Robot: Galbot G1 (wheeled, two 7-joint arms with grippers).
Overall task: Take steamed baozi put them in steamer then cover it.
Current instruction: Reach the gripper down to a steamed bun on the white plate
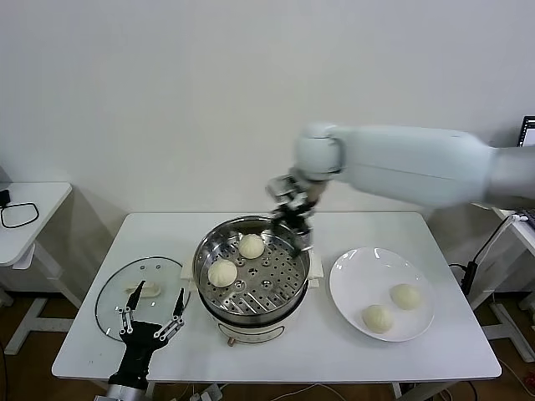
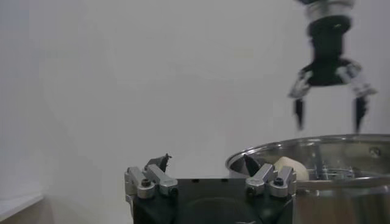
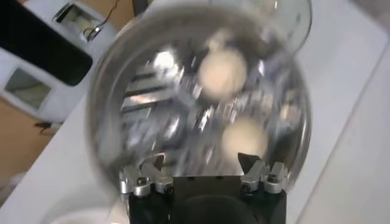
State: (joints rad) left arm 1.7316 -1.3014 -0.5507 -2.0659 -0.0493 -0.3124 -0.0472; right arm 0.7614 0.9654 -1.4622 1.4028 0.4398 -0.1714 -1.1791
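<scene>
steamer (image 1: pixel 251 288) holds two baozi (image 1: pixel 223 272); plate (image 1: pixel 347 292) two.

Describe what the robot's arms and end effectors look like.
The right arm is a thick, smooth white shell with a rounded joint. Both the right end effector and left end effector have black bodies, silver metal linkages and dark pointed fingertips.

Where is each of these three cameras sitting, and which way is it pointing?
Head view: high on the robot, looking forward and down at the white table, the steamer, the plate and the glass lid; both arms show.
Left wrist view: low by the table edge, looking sideways past the open left gripper at the steamer's rim.
Right wrist view: above the steamer, looking down past the open right gripper at two buns.
Shared: the left wrist view also shows the right gripper; all show the steamer.
</scene>
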